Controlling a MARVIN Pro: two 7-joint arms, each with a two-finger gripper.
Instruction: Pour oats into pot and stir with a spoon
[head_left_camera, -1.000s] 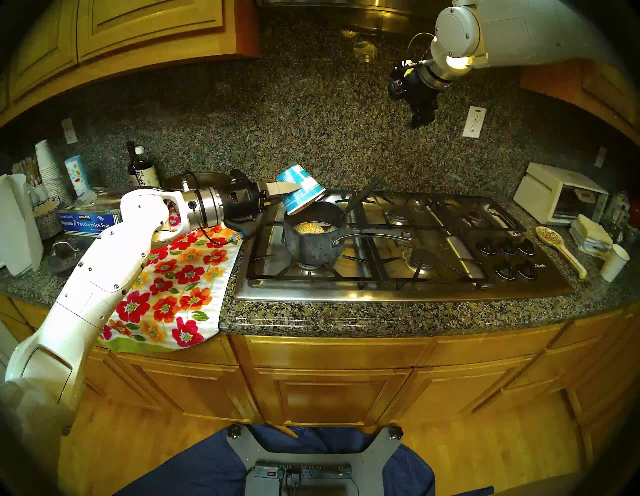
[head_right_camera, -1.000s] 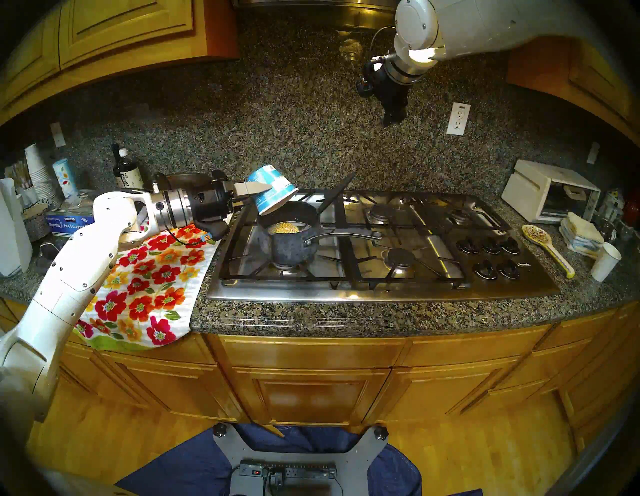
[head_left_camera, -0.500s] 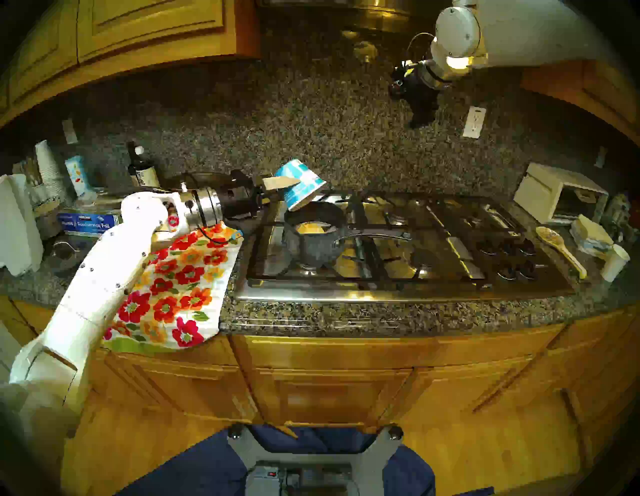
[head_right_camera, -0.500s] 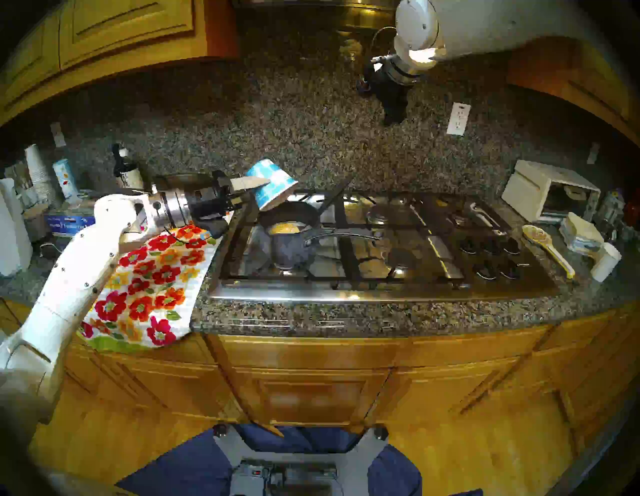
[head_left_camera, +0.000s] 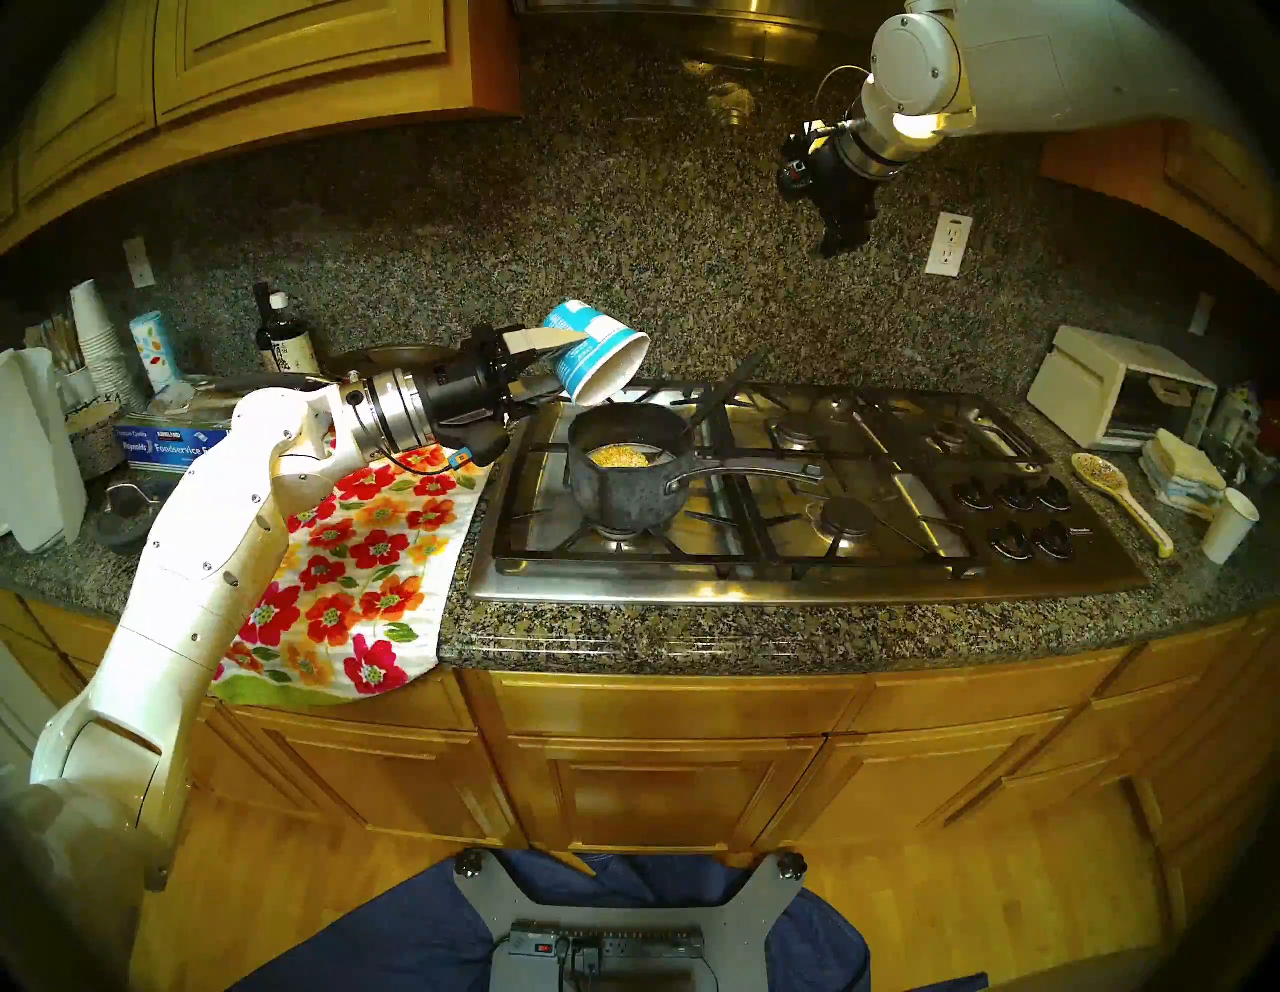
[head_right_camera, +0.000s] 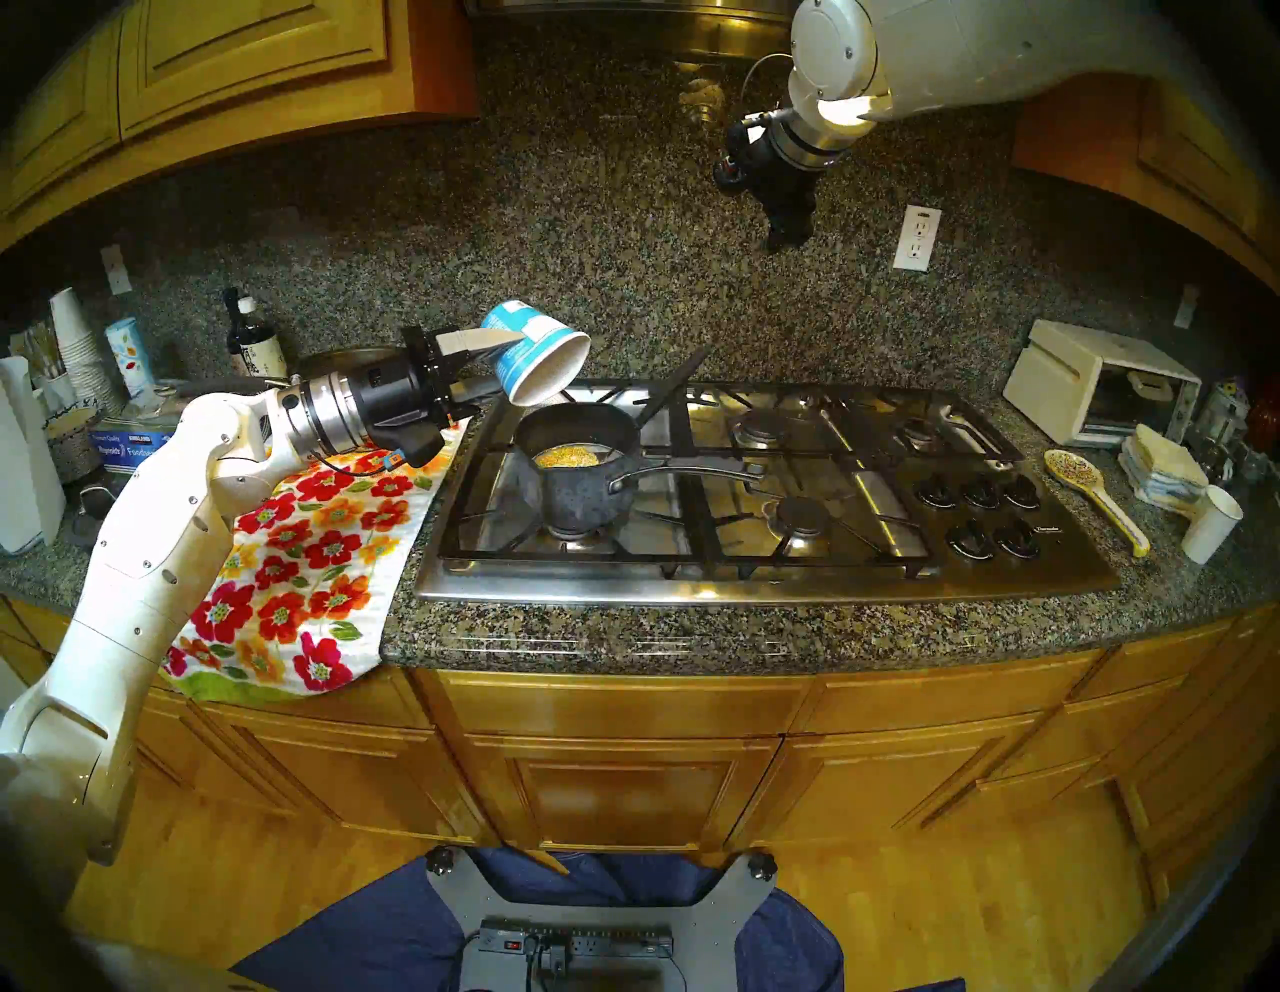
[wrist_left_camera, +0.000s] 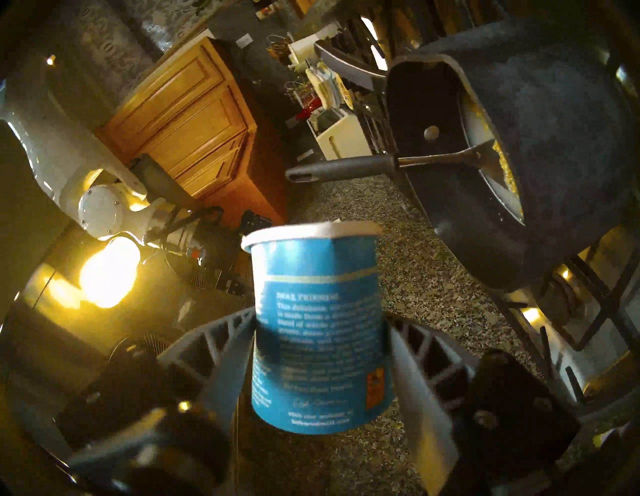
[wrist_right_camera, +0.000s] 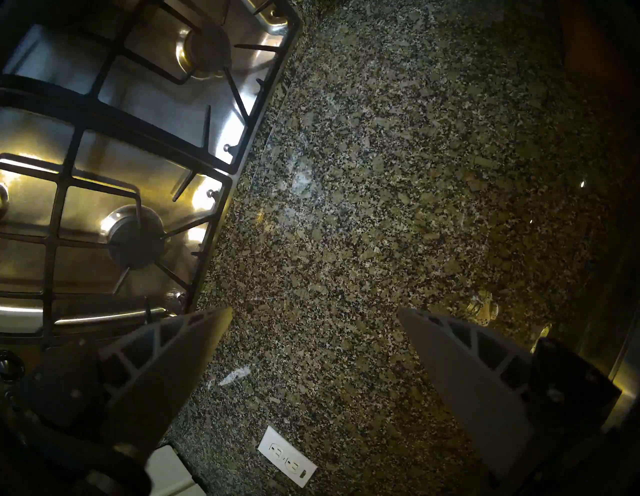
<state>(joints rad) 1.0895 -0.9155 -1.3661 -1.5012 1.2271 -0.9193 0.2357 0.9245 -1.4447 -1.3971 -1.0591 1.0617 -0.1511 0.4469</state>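
Spoon (head_left_camera: 720, 398) bowl hidden under oats (head_left_camera: 618, 456); blue cup (wrist_left_camera: 317, 325) print blurred, unreadable.

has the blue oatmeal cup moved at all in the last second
Yes. In the head view the blue cup, gripped by the left gripper, has lifted and rolled back; its white mouth now sits clear above the pot rim instead of dipping toward it.

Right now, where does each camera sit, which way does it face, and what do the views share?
Head pair: above the counter, facing down at the stove; both arms show.
Left wrist: behind the left tool, rolled sideways, facing the cup it grips, pot and spoon beyond.
Right wrist: high, facing down at granite and the stove's corner; open right tool shows.
Shared: cup, pot and spoon in head and left wrist views.
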